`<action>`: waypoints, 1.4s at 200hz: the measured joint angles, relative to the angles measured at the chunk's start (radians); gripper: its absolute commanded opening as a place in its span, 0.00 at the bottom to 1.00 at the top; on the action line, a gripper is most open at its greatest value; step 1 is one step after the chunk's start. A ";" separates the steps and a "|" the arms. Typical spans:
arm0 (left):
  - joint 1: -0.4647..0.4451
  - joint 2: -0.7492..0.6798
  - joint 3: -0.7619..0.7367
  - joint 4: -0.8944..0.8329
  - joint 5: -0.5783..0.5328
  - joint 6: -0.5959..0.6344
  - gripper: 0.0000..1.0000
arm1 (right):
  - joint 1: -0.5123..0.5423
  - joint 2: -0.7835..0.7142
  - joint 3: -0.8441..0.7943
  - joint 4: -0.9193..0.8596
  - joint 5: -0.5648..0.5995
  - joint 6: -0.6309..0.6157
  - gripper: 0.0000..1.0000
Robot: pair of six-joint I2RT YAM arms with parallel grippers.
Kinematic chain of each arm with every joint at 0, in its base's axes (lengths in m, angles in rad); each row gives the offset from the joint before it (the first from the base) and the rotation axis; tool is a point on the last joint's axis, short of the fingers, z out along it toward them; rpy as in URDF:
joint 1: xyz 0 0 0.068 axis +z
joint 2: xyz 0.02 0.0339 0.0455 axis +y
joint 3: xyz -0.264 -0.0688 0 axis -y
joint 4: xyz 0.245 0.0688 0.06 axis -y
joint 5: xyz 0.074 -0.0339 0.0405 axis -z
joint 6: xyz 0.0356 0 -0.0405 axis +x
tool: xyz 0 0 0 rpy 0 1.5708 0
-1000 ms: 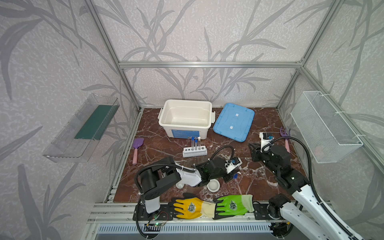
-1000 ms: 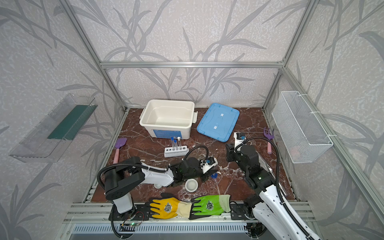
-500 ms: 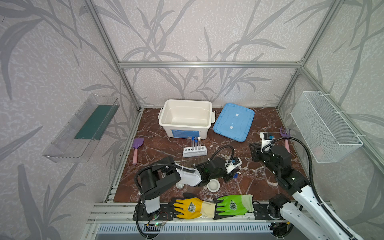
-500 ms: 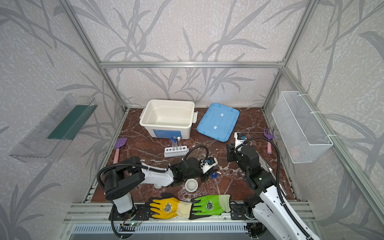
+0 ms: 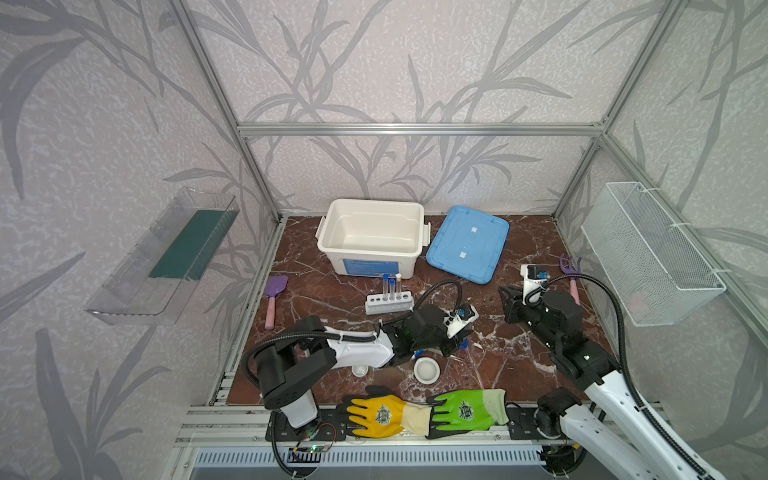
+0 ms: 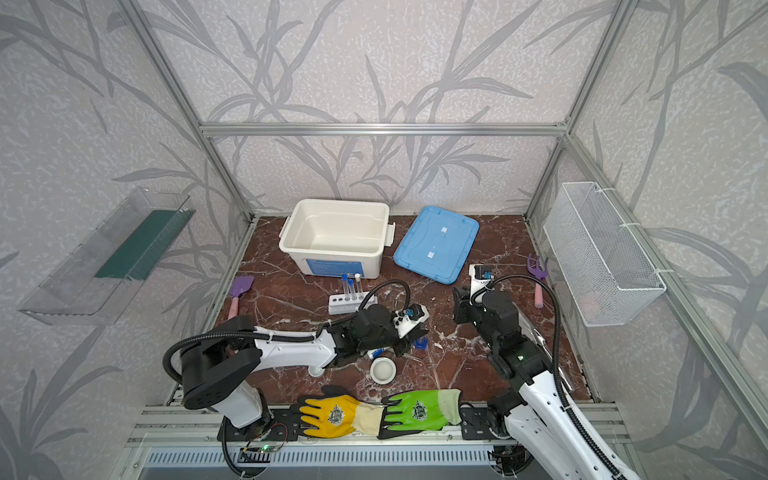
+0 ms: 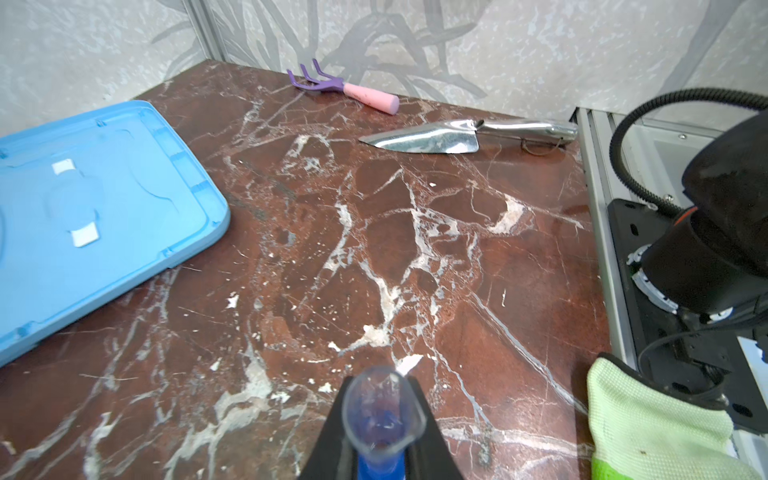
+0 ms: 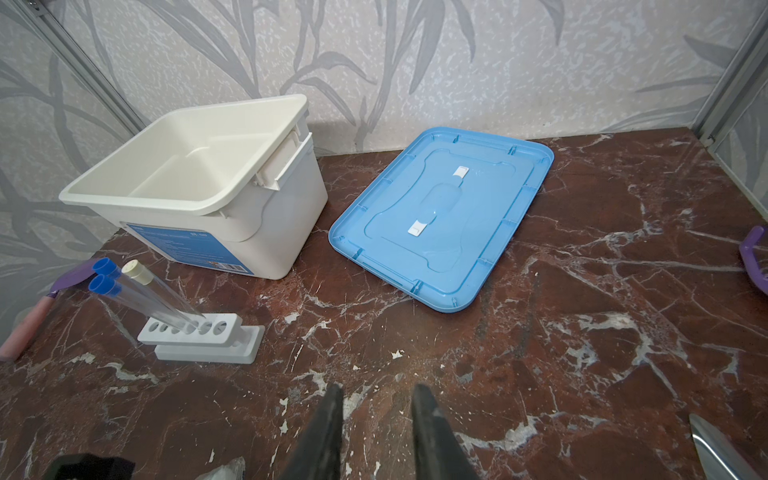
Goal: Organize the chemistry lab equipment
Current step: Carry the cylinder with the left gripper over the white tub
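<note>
Little of the task is judged to be done. Three tubes (image 5: 392, 286) are stood in the rack (image 5: 388, 303), whose other holes are unfilled. The rack is set on the table (image 5: 332, 299) just in front of the bin (image 5: 374, 202). The bin is seen empty in both top views, with its lid (image 5: 467, 243) laid flat beside it. A larger dish (image 5: 426, 370) and a smaller dish (image 5: 359, 370) are left on the table near the front edge, the smaller partly hidden by the left arm (image 5: 361, 351). What is taken to be the vial (image 6: 376, 353) lies just under that arm. The loose pieces are therefore judged to remain to be gathered. The left gripper (image 7: 379, 386) is seen closed on the vessel (image 7: 384, 409), which is pinched by its sides between the two fingers, its open mouth toward the wrist camera and its blue base behind. In both top views it is held low, just beyond the larger dish; whether it touches the table cannot be told. The right gripper (image 8: 377, 390) is held partly spread, with a clear gap between its fingers and nothing in it. It is kept well above bare table, well apart from the rack and the lid.
</note>
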 measured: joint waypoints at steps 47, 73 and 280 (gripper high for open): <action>0.073 -0.134 0.125 -0.166 0.018 0.028 0.19 | -0.002 0.000 0.000 0.002 0.000 0.003 0.30; 0.102 -0.181 0.191 -0.231 0.018 0.037 0.20 | -0.002 0.008 0.000 0.008 -0.002 0.003 0.30; 0.741 -0.161 0.460 -0.398 -0.205 0.041 0.21 | -0.004 0.087 0.000 0.085 -0.061 0.014 0.30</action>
